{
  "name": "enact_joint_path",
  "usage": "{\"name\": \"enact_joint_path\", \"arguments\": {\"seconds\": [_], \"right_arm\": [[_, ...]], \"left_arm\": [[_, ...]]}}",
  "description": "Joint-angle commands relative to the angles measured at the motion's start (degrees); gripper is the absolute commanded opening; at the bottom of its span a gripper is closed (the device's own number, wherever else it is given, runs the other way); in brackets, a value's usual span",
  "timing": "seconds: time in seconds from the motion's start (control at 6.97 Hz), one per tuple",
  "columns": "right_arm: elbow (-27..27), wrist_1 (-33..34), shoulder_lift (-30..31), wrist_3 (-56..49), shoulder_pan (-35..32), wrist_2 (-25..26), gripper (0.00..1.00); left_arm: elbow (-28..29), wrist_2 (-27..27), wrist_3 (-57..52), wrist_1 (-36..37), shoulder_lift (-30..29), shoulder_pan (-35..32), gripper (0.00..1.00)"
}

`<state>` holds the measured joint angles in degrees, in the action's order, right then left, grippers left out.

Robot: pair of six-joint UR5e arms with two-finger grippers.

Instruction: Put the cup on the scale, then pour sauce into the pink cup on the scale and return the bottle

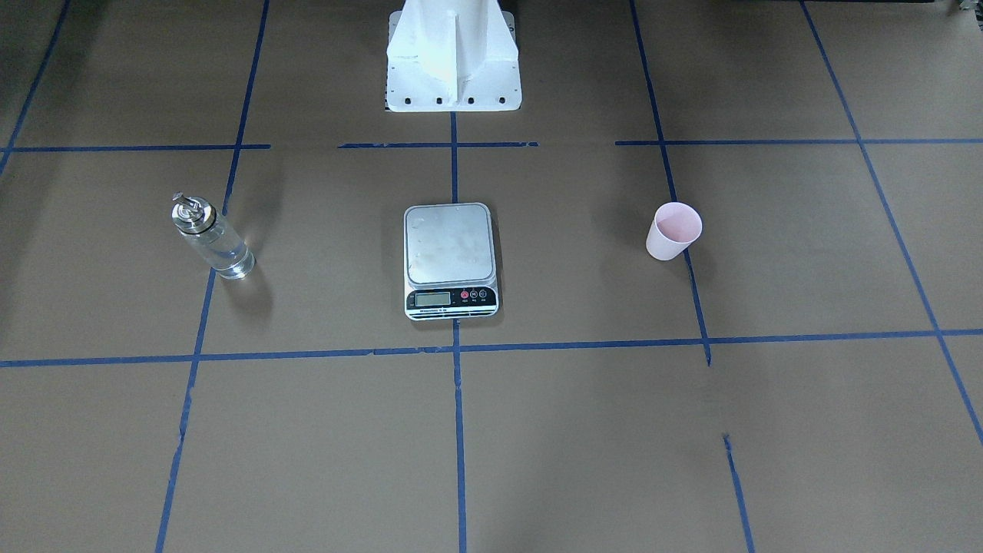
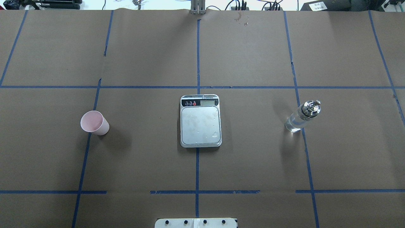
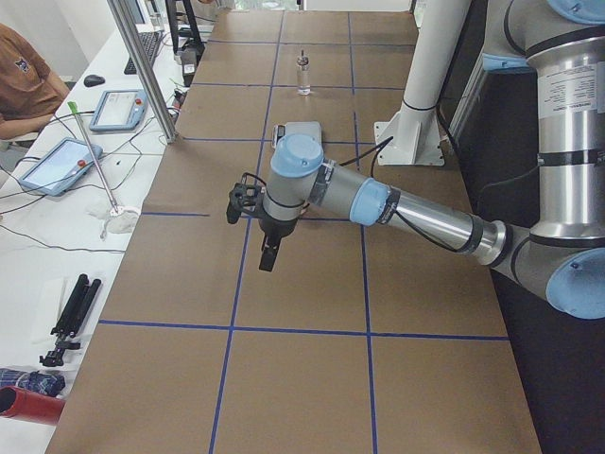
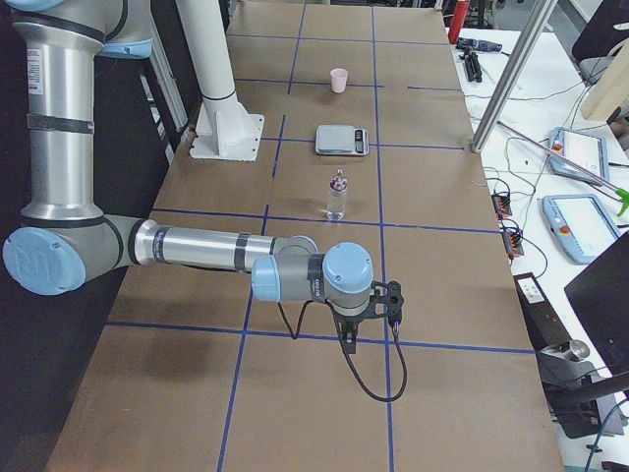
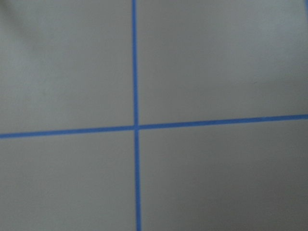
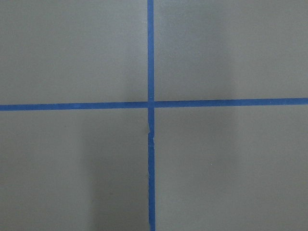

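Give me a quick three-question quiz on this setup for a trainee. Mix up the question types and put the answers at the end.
1. True or false: the cup already stands on the scale.
2. In the overhead view, the bottle stands: A) left of the scale, B) right of the scale, C) on the scale.
3. Short answer: on which of the robot's own sides does the cup stand?

Key: 1 false, the cup stands apart from the scale. 2 B. 3 left.
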<state>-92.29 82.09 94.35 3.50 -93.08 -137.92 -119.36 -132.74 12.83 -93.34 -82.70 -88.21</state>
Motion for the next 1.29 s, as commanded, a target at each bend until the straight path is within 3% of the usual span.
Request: {"name": "enact_joint_path", "arguments": {"seconds": [0.0, 0.43, 0.57, 0.72, 1.15], "right_arm": [[-0.7, 0.0, 0.13, 0.01, 0.0, -0.07, 1.0], [-1.05, 0.0, 0.22, -0.07, 0.0, 0.02, 1.0], [-1.22, 0.0, 0.31, -0.07, 0.0, -0.06, 1.0], [-1.49, 0.09, 0.31, -0.07, 0.0, -0.07, 1.0], [-1.49, 0.09, 0.13, -0.07, 0.0, 0.11, 1.0]], "left_arm": [[-4.49, -0.33, 6.75, 0.17, -7.5, 9.05, 1.0], [-3.17, -2.77, 19.0, 0.17, -11.86, 18.92, 1.0], [-2.55, 1.82, 30.82, -0.61, -13.43, 27.39, 1.0], [-2.2, 11.35, 39.81, -0.61, -13.71, 34.69, 1.0], [4.37, 17.48, 52.44, -8.48, -13.27, 40.9, 1.0]]}}
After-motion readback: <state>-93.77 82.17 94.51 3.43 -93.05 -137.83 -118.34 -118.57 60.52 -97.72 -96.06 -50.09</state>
